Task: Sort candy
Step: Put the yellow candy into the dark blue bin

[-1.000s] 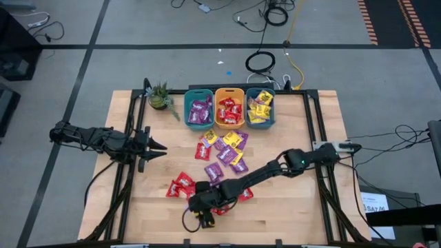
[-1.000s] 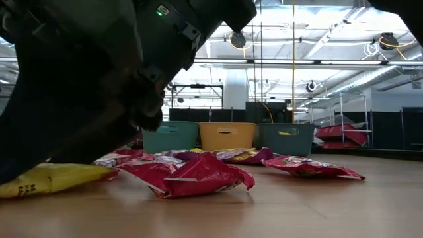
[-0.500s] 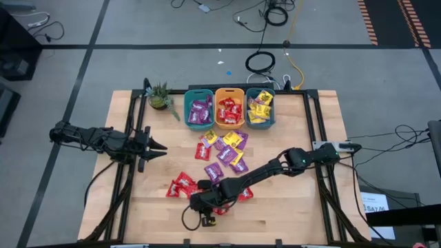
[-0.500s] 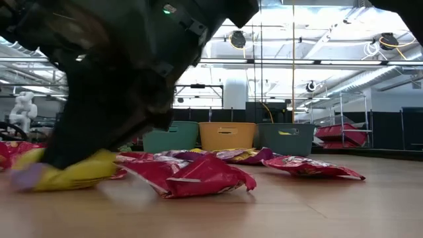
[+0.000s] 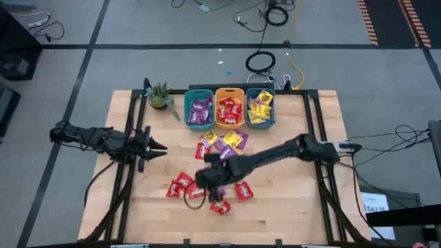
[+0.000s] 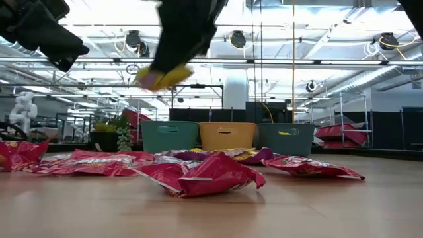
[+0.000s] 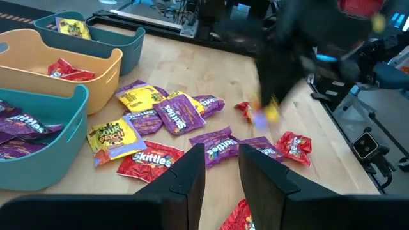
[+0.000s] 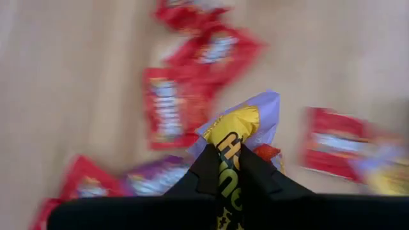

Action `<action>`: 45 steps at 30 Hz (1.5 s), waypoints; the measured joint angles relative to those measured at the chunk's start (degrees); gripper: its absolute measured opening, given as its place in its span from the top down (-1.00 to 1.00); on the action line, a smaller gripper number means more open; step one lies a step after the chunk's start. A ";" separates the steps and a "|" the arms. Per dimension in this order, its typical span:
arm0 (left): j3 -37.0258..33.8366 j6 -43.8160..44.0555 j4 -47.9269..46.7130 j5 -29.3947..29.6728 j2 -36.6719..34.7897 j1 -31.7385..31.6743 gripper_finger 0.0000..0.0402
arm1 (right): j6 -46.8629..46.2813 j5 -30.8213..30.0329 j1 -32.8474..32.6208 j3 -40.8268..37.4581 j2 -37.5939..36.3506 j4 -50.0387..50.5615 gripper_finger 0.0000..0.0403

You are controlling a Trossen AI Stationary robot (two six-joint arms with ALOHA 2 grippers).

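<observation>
Yellow candy packet pinched between the right gripper's two dark fingers, jaws pressed onto its lower end. Packet's long axis runs straight out from the fingertips, along the line of the fingers; free end pale purple and crumpled, pointing away from the wrist. In the low view the same packet hangs well above the table, tilted, under the dark gripper.

Right arm stretches from the table's right edge across toward the middle, low and nearly flat, wrist over the loose candy just in front of the bins. Right gripper sits above red packets on the wood.

Loose candy: red, purple and yellow packets scattered between the bins and the table's near edge; red packet nearest the low camera, lying crumpled.

Three bins in a row at the far edge: teal bin with purple, orange bin with red, second teal bin with yellow.

Left arm waits at the table's left side, pointing right. Left gripper fingers parted with a narrow gap, nothing between them.

Small potted plant beside the bins.
</observation>
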State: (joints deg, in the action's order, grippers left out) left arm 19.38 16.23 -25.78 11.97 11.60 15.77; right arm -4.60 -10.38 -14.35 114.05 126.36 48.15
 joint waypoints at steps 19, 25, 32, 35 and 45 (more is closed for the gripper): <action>0.00 10.83 0.43 15.88 0.00 0.00 0.48 | 0.51 -0.33 23.96 -53.29 -42.46 -30.41 0.92; 0.00 10.96 4.14 22.61 0.02 -0.04 0.48 | -3.48 -0.37 35.92 -62.90 -48.09 -38.85 0.92; 0.00 10.64 6.00 31.67 0.02 -0.04 0.43 | -3.89 0.34 43.98 -63.73 -47.27 -38.96 0.92; 0.00 10.91 5.98 34.17 0.00 -0.07 0.30 | -5.02 1.04 46.26 -63.75 -46.97 -38.46 0.92; 0.00 10.43 8.98 36.09 0.00 -0.04 -0.04 | -8.20 4.14 49.21 -63.73 -47.08 -38.23 0.74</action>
State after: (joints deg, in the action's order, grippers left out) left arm 19.38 26.66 -16.80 48.06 11.60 15.73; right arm -12.80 -6.24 34.85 50.33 79.29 9.92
